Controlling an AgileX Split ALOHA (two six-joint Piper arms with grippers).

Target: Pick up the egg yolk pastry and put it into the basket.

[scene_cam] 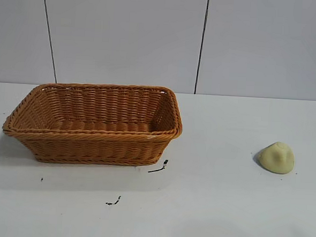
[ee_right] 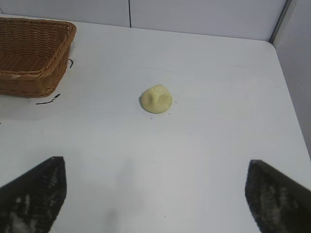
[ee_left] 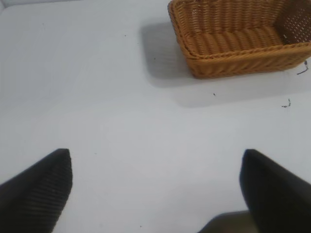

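Note:
The egg yolk pastry, a small pale yellow dome, sits on the white table at the right. It also shows in the right wrist view, well ahead of my right gripper, which is open and empty above bare table. The orange-brown wicker basket stands empty at the left of the table. It shows in the left wrist view far ahead of my left gripper, which is open and empty. Neither gripper shows in the exterior view.
Small dark marks lie on the table just in front of the basket's right corner, and another mark nearer the front. A white panelled wall stands behind the table. A side wall borders the table beyond the pastry.

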